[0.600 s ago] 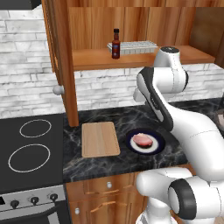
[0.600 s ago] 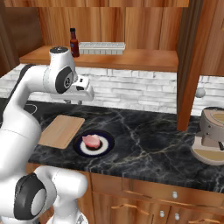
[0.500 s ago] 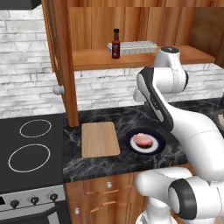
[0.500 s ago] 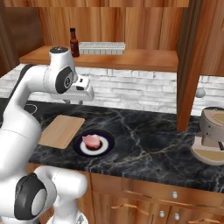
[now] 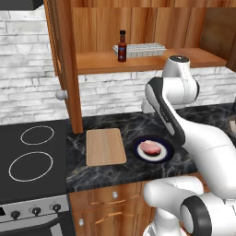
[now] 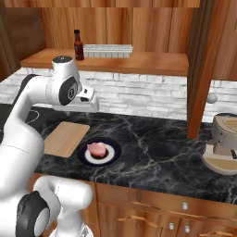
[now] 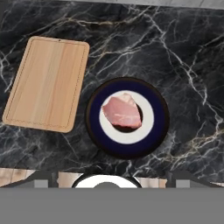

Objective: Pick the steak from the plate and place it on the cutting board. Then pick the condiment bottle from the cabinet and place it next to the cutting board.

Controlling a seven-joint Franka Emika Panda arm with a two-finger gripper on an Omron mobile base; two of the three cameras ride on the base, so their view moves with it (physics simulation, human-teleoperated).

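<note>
The flat pink-red raw steak (image 7: 122, 112) lies on the round navy-rimmed plate (image 7: 159, 127), just beside the bare light-wood rectangular cutting board (image 7: 47, 83) (all on black marble counter (image 7: 183, 57)). The gripper hangs high above them, jaws spread wide and holding nothing. The slim dark condiment bottle (image 5: 121, 46) stands upright on the reddish-brown wooden cabinet (image 5: 152, 60) shelf.

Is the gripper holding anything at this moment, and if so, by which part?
Nothing is held. The raw pink steak lies on the navy-rimmed round plate, and the dark condiment bottle stands on the wooden cabinet shelf.
</note>
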